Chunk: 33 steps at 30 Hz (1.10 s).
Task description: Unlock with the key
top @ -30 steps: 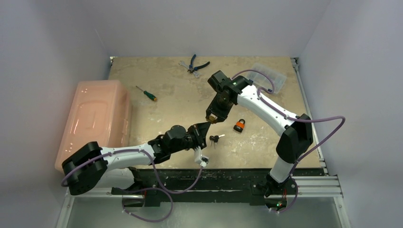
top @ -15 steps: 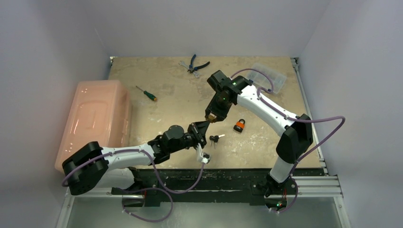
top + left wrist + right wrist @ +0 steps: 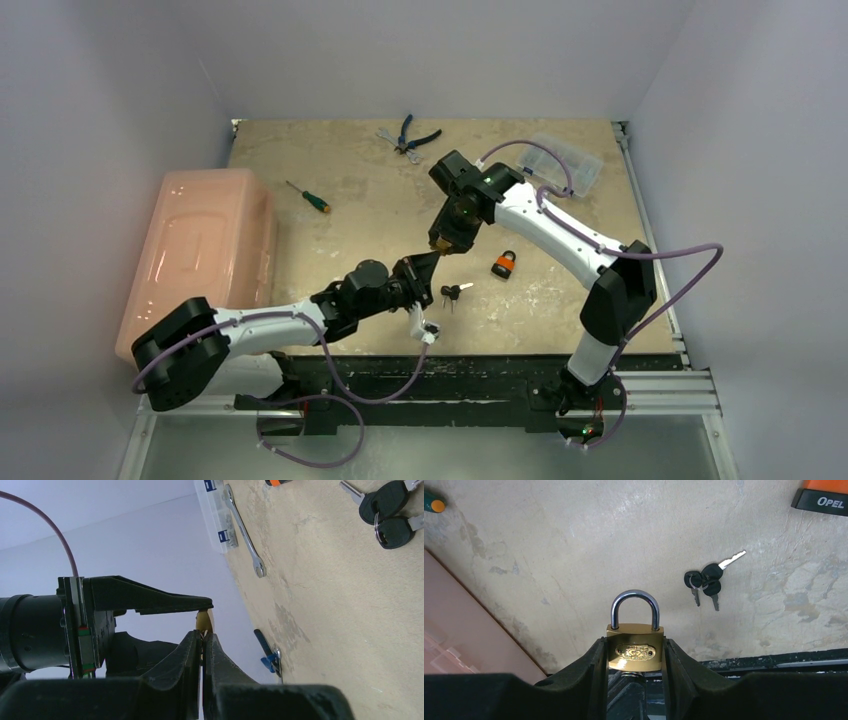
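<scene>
Sitting squarely inside right gripper (image 3: pixel 634 647): brass padlock (image 3: pixel 634 653).

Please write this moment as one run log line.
right claw: shut on brass padlock | shackle: closed | left claw: shut, tips at padlock base | key bunch: on table

Walled-in robot lab bench (image 3: pixel 350 230): white walls (image 3: pixel 110 90), pliers (image 3: pixel 412 138), screwdriver (image 3: pixel 306 196)

Brass padlock (image 3: pixel 634 651), steel shackle (image 3: pixel 634 596) closed — clamped in right hand (image 3: pixel 634 647)
</scene>
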Each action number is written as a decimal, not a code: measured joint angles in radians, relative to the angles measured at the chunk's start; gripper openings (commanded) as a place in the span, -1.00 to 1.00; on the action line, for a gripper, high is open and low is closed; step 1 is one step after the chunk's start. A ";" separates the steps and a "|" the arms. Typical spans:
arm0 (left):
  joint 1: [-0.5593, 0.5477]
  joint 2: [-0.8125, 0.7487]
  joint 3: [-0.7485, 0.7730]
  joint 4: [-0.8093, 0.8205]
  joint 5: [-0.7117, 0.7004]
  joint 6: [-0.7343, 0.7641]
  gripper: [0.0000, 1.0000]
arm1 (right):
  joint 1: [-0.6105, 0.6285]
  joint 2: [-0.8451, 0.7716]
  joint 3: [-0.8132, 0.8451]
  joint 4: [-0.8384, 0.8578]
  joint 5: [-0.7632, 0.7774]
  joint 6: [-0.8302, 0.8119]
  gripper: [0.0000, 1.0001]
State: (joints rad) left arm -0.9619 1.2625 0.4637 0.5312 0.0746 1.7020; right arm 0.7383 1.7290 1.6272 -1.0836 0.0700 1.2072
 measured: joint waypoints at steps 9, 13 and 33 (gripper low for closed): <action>0.017 -0.026 0.000 -0.035 0.006 0.027 -0.52 | 0.016 0.000 0.003 0.011 0.016 0.011 -1.00; 0.027 -0.045 0.000 -0.058 0.005 0.027 -0.45 | 0.018 0.000 0.003 0.014 0.005 0.025 -1.00; 0.039 -0.168 -0.035 -0.131 0.001 -0.069 -0.34 | 0.029 0.000 -0.001 0.027 -0.065 0.069 -1.00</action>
State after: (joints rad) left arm -0.9226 1.0946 0.4282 0.4004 0.0753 1.6325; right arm 0.7677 1.7290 1.6264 -1.0561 0.0048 1.2762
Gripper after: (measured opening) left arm 0.318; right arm 0.421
